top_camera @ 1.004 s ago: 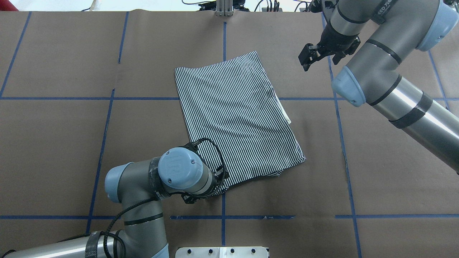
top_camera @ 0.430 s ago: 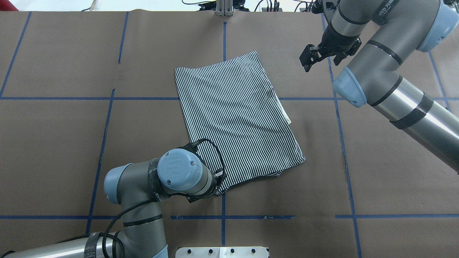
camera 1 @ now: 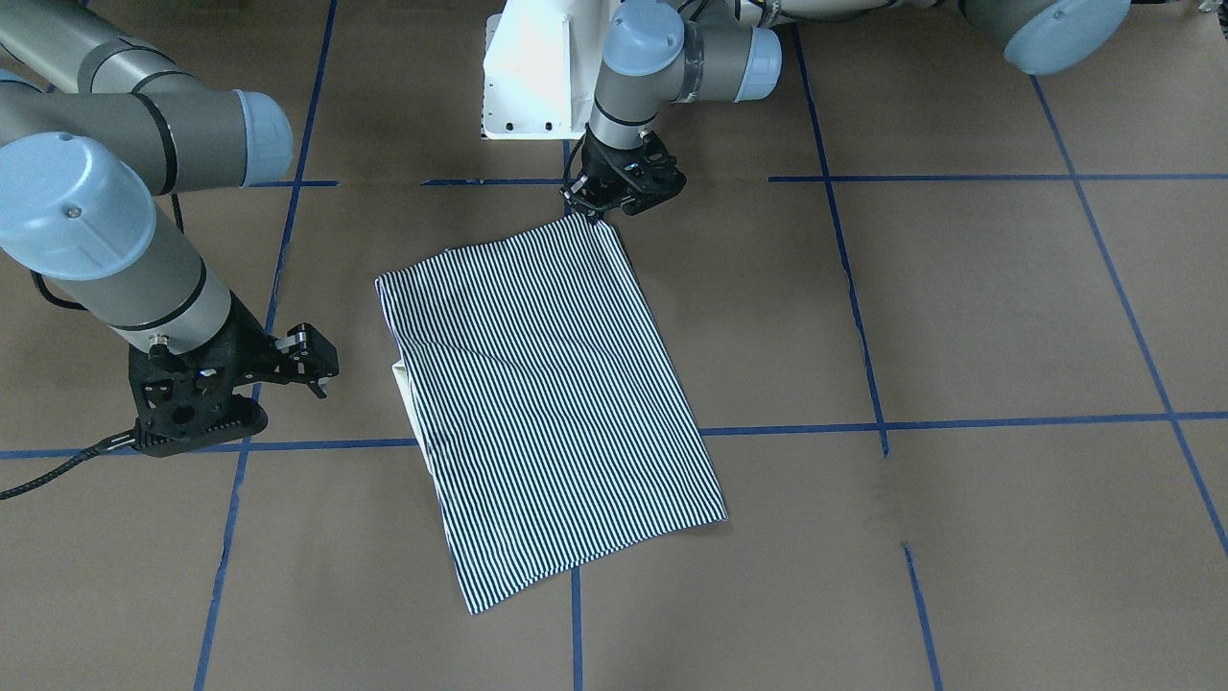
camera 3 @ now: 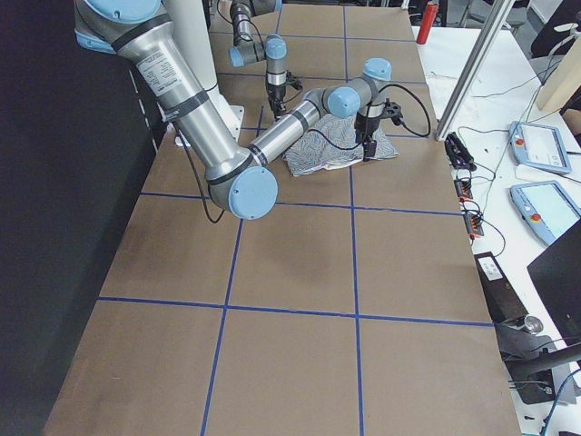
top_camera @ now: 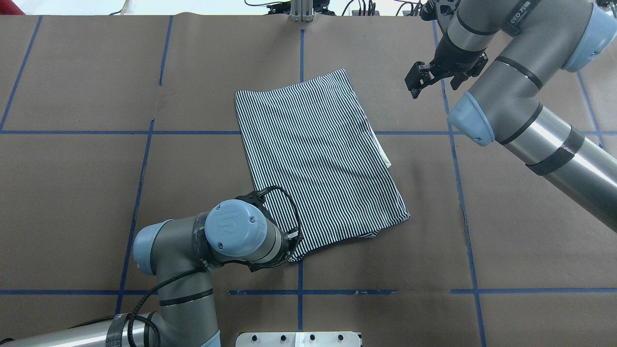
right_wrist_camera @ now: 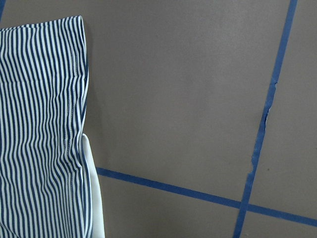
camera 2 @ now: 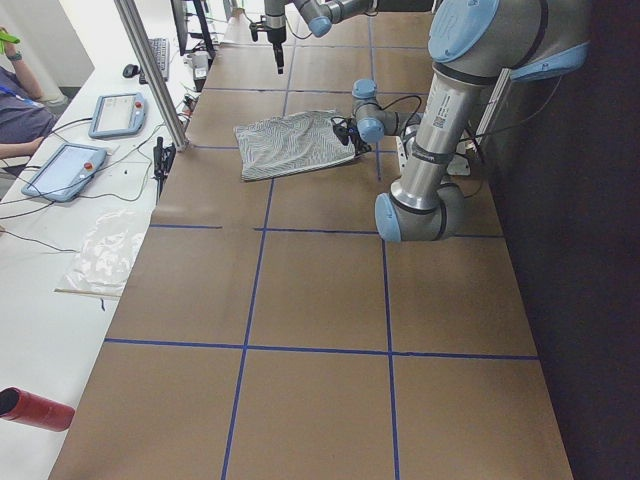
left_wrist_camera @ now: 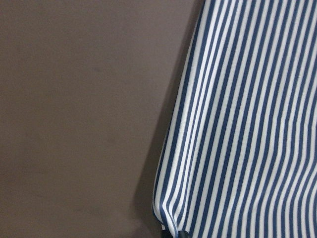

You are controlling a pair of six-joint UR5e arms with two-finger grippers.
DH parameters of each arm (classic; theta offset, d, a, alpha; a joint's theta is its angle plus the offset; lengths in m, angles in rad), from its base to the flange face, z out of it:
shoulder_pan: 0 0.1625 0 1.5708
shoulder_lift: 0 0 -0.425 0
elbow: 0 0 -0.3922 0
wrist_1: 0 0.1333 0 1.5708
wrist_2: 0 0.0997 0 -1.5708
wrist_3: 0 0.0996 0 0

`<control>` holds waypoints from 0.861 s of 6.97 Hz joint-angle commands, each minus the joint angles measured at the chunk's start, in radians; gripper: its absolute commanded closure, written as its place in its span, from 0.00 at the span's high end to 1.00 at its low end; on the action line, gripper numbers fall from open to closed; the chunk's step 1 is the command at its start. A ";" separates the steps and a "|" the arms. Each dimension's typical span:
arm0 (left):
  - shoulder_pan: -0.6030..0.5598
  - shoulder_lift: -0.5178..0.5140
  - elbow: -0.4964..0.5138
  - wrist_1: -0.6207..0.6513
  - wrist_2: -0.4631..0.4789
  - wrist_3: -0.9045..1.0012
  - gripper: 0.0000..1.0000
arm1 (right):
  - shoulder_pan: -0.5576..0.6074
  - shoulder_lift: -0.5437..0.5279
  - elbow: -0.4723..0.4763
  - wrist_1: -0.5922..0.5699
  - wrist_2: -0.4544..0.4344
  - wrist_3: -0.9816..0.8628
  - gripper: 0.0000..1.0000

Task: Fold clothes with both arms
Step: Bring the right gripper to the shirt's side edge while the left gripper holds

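Table: polo shirt flat, folded to rectangle, just ahead of base. Right gripper far from base, past shirt, jaws apart, empty. Left gripper at corner nearest base; clamped on it. Collar peeks out. Est. mostly folded; final fold left.

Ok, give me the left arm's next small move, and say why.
Probably keep the left gripper shut on the near corner of the shirt and pull it toward the base. The shirt lies as a flat folded rectangle, and the right gripper hangs open, clear of it. Only the left one sits at the cloth; it grips the corner.
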 commanded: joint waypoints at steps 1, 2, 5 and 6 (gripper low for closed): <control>0.001 0.055 -0.098 0.064 -0.001 0.101 0.00 | -0.049 -0.034 0.052 0.003 0.006 0.181 1.00; 0.003 0.055 -0.130 0.128 -0.001 0.143 0.00 | -0.097 -0.039 0.081 0.003 0.003 0.358 1.00; 0.001 0.057 -0.134 0.136 -0.001 0.157 0.00 | -0.304 -0.067 0.148 0.017 -0.047 0.921 1.00; 0.001 0.063 -0.135 0.135 -0.001 0.157 0.00 | -0.371 -0.061 0.187 0.017 -0.136 1.058 1.00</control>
